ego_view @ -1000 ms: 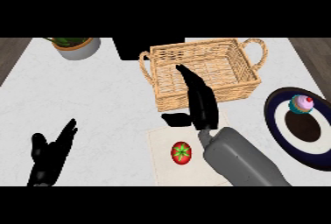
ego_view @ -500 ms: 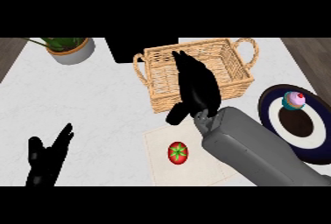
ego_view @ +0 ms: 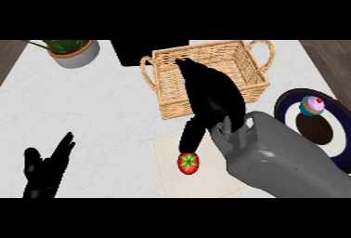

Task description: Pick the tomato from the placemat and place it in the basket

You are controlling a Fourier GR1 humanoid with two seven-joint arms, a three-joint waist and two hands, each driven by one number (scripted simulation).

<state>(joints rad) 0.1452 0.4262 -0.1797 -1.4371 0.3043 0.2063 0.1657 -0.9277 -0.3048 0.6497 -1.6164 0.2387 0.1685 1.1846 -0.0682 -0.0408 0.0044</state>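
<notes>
A red tomato (ego_view: 189, 163) with a green stalk star lies on the pale placemat (ego_view: 171, 181) near the counter's front. My right hand (ego_view: 214, 99) hovers over the placemat's far edge and the basket's front wall, fingers stretched out toward the basket. Its thumb (ego_view: 190, 136) points down and ends right above the tomato; I cannot tell whether it touches. The woven wicker basket (ego_view: 254, 86) with two handles stands just behind the placemat. My left hand (ego_view: 42, 169) rests open at the lower left, fingers up.
A dark plate (ego_view: 289, 104) with a pink-topped cupcake (ego_view: 313, 104) sits at the right edge. A potted plant (ego_view: 74, 51) stands at the back left. A black block (ego_view: 137, 51) is behind the basket.
The right hand has spread wider and its thumb has come down to the tomato. The view has shifted, so the basket, placemat and tomato sit slightly differently in the picture.
</notes>
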